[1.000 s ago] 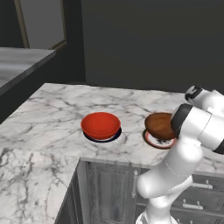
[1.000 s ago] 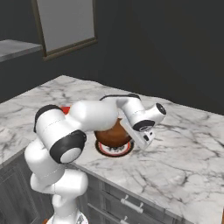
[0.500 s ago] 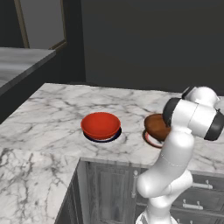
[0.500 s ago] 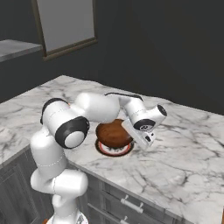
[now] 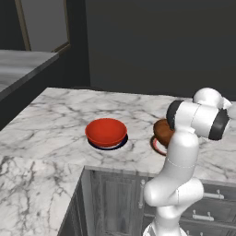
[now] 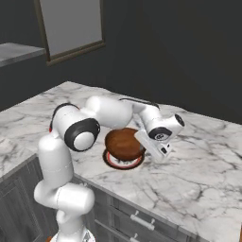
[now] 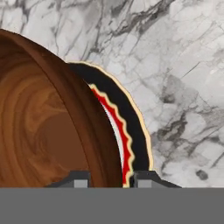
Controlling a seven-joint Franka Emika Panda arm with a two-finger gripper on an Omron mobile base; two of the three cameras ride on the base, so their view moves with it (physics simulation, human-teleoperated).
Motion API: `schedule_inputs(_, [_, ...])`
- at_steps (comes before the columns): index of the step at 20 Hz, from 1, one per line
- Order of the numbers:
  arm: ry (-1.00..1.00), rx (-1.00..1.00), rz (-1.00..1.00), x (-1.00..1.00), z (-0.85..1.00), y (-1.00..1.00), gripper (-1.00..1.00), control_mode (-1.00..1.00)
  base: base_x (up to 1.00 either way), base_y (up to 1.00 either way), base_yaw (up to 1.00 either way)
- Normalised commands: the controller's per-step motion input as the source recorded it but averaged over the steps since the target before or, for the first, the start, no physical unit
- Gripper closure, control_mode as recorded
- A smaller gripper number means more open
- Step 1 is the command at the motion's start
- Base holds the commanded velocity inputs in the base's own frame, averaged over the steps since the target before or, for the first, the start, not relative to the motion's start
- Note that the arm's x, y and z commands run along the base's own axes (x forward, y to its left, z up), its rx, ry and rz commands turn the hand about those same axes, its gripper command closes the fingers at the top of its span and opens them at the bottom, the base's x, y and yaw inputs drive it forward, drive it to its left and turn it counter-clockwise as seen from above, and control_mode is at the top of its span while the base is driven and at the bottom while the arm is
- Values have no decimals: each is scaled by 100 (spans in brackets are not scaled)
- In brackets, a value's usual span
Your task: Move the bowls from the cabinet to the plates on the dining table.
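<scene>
Arm swung upward, brown bowl (image 7: 48,131) rim between tool (image 7: 111,178) tips

The scene was rendered in soft, even light with no single source to be made out. The dining table (image 5: 55,120) was brightly lit, while the wall behind it was left dim and nearly featureless. Only faint, diffuse shadows were cast under the red bowl (image 5: 106,132) and the brown bowl (image 6: 124,143). A mild sheen was seen on the red bowl; no harsh glare was produced. The base views were slightly soft and coarse. In the hand view the brown bowl's grain was shown close and a little blurred.
</scene>
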Motion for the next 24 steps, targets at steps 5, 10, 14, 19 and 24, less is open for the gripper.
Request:
schedule_inputs(5, [0, 2, 4, -10, 25, -2, -100, -100, 0, 0, 0])
schedule_inputs(10, [0, 6, 1, -3, 39, 0, -100, -100, 0, 0, 0])
schedule_inputs(14, [-2, 3, 1, -6, 52, -1, -100, -100, 0, 0, 0])
schedule_inputs(19, [-1, 1, 0, -6, 62, -2, -100, -100, 0, 0, 0])
schedule_inputs(24, [0, 0, 0, -1, 62, 0, -100, -100, 0, 0, 0])
